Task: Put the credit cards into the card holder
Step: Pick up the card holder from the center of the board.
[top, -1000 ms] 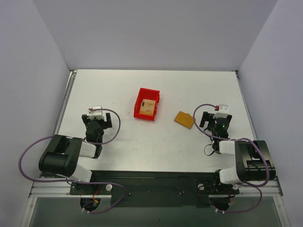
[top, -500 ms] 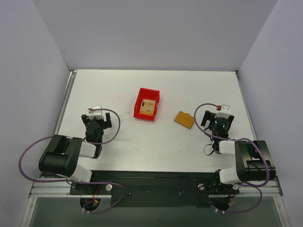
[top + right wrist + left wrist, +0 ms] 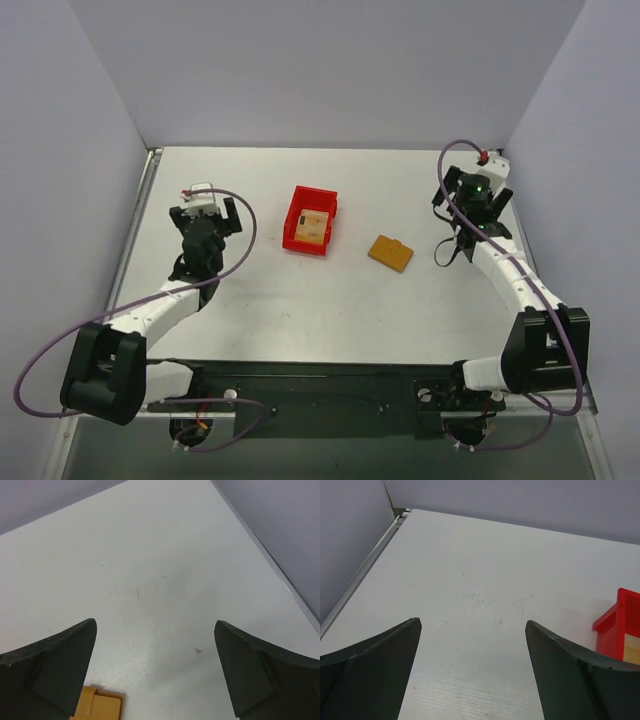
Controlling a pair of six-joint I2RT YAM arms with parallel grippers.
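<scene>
The card holder [image 3: 390, 252], a small orange-tan wallet, lies shut on the table right of centre. Its corner shows at the bottom left of the right wrist view [image 3: 100, 707]. Tan credit cards [image 3: 312, 226] lie inside the red bin [image 3: 298, 236]; the left wrist view shows a sliver of a card [image 3: 632, 652] behind the bin's wall [image 3: 612, 625]. My left gripper [image 3: 205, 208] hangs open left of the bin, nothing between its fingers [image 3: 472, 622]. My right gripper [image 3: 472, 192] is open and raised at the right, beyond the card holder, empty [image 3: 155, 622].
White table [image 3: 330, 300] with purple walls on three sides. A metal rail [image 3: 365, 575] runs along the left edge and another [image 3: 280, 575] along the right edge. The arms' bases and cables sit along the near edge.
Both arms have unfolded and reached out from their tucked pose. The right gripper went far toward the back right; the left moved a little back. Both stayed open.
</scene>
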